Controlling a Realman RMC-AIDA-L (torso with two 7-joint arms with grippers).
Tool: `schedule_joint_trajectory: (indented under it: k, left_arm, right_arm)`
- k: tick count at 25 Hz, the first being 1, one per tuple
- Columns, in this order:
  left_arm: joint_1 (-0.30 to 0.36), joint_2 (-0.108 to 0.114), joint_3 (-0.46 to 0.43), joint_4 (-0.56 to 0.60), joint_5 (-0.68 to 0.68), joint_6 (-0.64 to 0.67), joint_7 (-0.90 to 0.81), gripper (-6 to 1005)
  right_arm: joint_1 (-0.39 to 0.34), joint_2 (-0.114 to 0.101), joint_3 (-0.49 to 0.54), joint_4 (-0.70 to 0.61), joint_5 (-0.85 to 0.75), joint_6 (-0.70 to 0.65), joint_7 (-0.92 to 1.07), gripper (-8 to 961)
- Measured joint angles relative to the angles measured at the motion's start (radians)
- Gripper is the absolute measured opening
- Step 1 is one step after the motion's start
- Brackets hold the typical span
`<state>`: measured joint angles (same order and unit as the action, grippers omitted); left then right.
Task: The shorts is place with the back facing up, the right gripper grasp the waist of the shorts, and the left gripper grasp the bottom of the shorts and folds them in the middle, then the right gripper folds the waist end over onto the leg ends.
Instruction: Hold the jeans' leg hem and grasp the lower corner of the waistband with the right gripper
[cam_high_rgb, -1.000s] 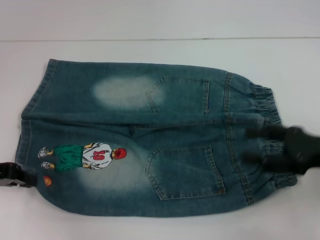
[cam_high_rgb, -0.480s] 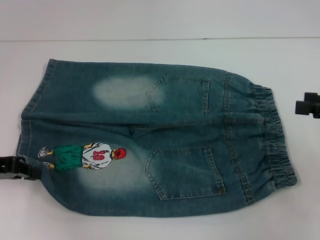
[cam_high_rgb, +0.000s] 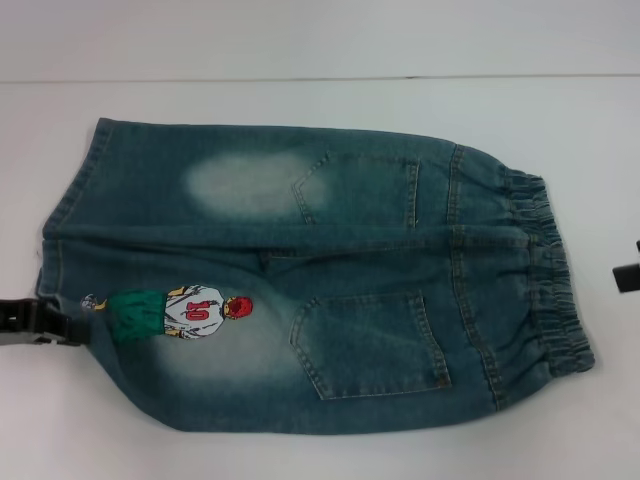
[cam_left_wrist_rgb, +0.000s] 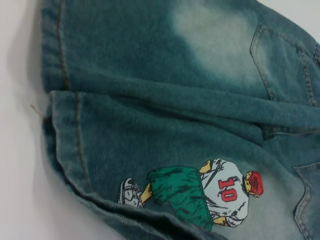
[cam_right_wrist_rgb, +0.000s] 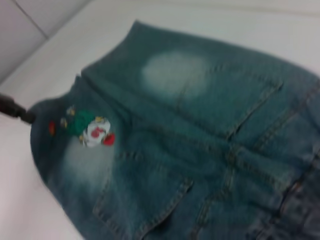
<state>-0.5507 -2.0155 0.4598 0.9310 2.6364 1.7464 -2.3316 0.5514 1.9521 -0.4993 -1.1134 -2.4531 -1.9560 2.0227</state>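
- Head view: the shorts (cam_high_rgb: 300, 290) lie flat mid-frame on the white desk (cam_high_rgb: 320, 50), back up, soft but heavy denim. The left claw (cam_high_rgb: 35, 325), lower left, pinches the hem at the leg ends (cam_high_rgb: 60, 235), nearly closed. The right claw (cam_high_rgb: 628, 275) sits at right edge, apart from the waist (cam_high_rgb: 545, 270), opening unreadable.
- Left wrist view: the hem lifts slightly (a takeable edge).
- Right wrist view: bare desk surrounds the denim.

One shorts (cam_high_rgb: 310, 290), two back pockets (cam_high_rgb: 370, 345), two pincers (cam_high_rgb: 40, 325).
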Motion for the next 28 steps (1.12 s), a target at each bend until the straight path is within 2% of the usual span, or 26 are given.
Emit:
schedule_joint_trajectory:
  k: [9, 12, 21, 28]
  left_arm:
    - [-0.004, 0.001, 0.001, -0.002, -0.013, 0.006, 0.000, 70]
    - [-0.006, 0.002, 0.002, -0.002, -0.018, 0.005, 0.000, 70]
    - [-0.010, 0.003, 0.002, -0.003, -0.038, 0.005, 0.001, 70]
    - [-0.009, -0.001, 0.002, -0.003, -0.041, 0.006, 0.004, 70]
  right_arm:
    - [0.053, 0.009, -0.118, 0.040, -0.145, -0.014, 0.105, 907]
    - [0.057, 0.017, -0.200, 0.045, -0.191, -0.019, 0.109, 906]
    - [0.080, 0.037, -0.283, 0.078, -0.253, 0.041, 0.109, 907]
    - [0.099, 0.041, -0.322, 0.132, -0.266, 0.108, 0.108, 906]
